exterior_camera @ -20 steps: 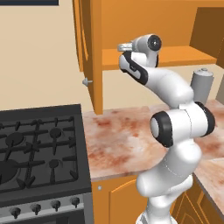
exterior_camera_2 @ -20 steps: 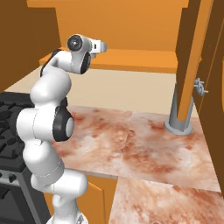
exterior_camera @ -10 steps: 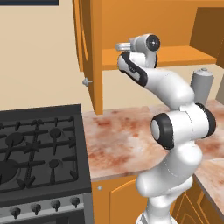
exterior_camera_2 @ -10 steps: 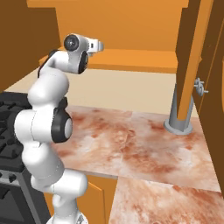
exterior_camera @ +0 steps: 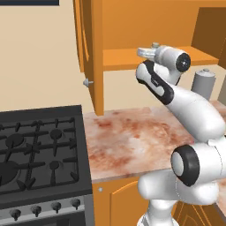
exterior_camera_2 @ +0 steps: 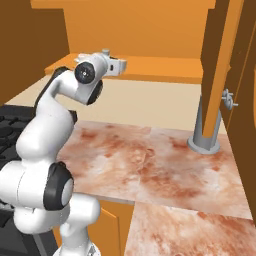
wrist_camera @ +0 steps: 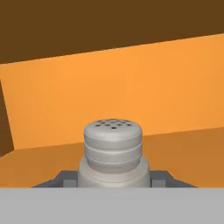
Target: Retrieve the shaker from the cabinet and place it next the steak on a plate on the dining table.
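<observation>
The orange wooden wall cabinet [exterior_camera: 132, 26] stands open ahead of me, its plain orange shelf [exterior_camera_2: 165, 67] running across at the height of my hand. One door [exterior_camera: 88, 53] hangs open on the stove side with a single small silver knob [exterior_camera: 87, 82]; a second orange door [exterior_camera_2: 220, 60] hangs open on the other side, also with one silver knob [exterior_camera_2: 229, 98]. Below lies the reddish-pink marbled worktop [exterior_camera: 132, 141], bare in the middle, touching one black gas stove [exterior_camera: 39, 150] with a row of round dials along its front. Under the worktop is an orange cupboard front [exterior_camera: 114, 203] with one tiny round knob.

One tall grey canister with a knob lid [exterior_camera: 203, 84] stands on the worktop near the back wall, partly hidden behind the open door in the right base view [exterior_camera_2: 205, 132]. It is well apart from my hand.

My gripper [wrist_camera: 113, 180] is drawn back out in front of the cabinet, at about shelf level, its fingers [wrist_camera: 65, 178] closed on either side of the small grey metallic shaker [wrist_camera: 113, 153], one of its kind. The shaker sits upright between them, in front of the shelf, its narrower ridged cap pierced with a cluster of small holes. Its base is clear of the shelf.

I can read no writing or label on anything.
</observation>
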Tool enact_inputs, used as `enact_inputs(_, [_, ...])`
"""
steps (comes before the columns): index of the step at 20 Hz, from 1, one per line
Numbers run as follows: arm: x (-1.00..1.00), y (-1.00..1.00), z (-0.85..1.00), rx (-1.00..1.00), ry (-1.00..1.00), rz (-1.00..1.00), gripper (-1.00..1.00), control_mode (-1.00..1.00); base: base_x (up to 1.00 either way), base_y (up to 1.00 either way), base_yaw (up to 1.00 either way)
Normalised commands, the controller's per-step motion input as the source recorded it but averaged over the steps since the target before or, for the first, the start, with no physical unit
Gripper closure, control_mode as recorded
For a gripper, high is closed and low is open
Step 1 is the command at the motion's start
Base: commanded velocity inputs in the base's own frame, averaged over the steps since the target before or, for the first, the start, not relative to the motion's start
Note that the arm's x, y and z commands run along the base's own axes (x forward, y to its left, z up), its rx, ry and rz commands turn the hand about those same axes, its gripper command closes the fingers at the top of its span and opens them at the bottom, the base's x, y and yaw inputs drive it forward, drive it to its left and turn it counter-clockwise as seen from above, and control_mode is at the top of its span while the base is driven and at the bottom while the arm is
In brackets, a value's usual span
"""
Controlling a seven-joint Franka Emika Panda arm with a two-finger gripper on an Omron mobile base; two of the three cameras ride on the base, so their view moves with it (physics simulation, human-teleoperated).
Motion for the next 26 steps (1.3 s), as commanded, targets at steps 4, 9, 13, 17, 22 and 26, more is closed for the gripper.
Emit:
enact_inputs(4, [-1.0, -0.92, 0.0, 0.1, -0.08, 0.0, 1.0, -1.0, 0.0, 0.0, 0.0])
enact_inputs(9, [-1.0, -0.68, 0.0, 0.09, -0.06, 0.0, 1.0, -1.0, 0.0, 0.0, 0.0])
enact_inputs(13, [-1.0, -0.46, 0.0, 0.05, -0.01, 0.0, 1.0, -1.0, 0.0, 0.0, 0.0])
enact_inputs(17, [-1.0, 0.18, -0.01, 0.0, 0.0, 0.0, 1.0, -1.0, 0.0, 0.0, 0.0])
enact_inputs(22, [-1.0, 0.8, -0.04, -0.13, 0.0, -0.05, 1.0, -1.0, 0.0, 0.0, 0.0])
enact_inputs(26, [-0.99, 0.28, 0.0, -0.03, 0.0, -0.14, 1.0, -1.0, 0.0, 0.0, 0.0])
